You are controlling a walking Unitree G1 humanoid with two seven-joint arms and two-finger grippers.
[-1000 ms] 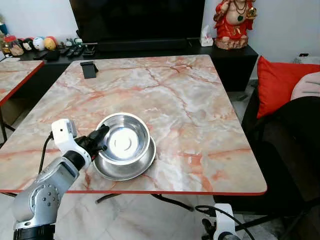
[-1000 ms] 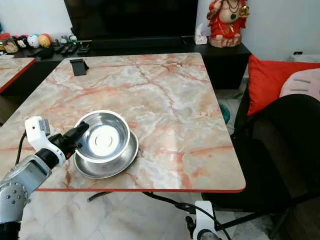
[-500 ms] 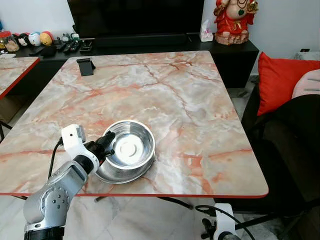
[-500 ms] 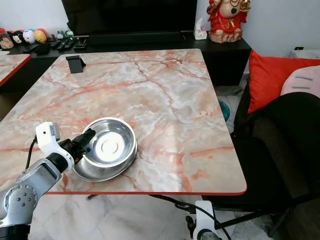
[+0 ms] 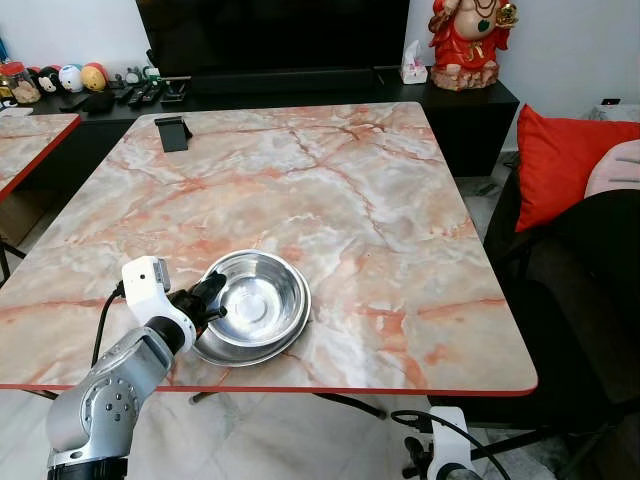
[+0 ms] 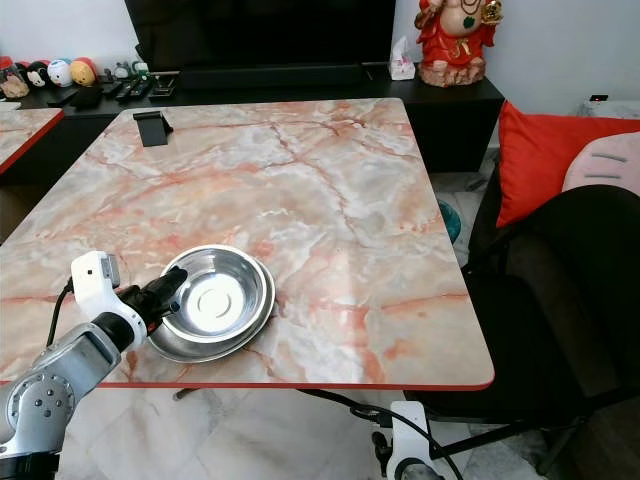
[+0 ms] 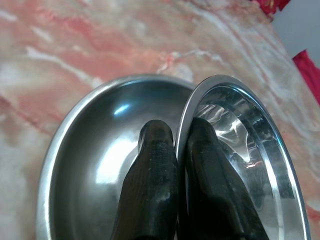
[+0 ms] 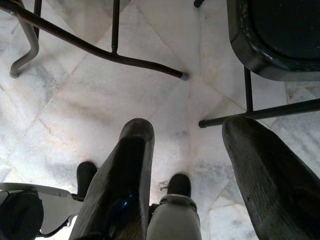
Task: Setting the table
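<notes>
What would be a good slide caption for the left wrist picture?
Left pincer shut on the rim of a steel bowl, holding it tilted inside a larger steel bowl on a marble table.

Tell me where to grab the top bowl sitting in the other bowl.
Grip the top bowl by its thin rim on the robot's left, as the left gripper has it, one finger inside and one outside. It is held tilted, not nested in the lower bowl, so its outer side is free too.

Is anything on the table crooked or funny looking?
Yes. The smaller steel bowl sits tilted inside the bigger steel bowl near the table front edge, not nested flat. The left tool is pinching its rim, one finger inside and one outside.
</notes>
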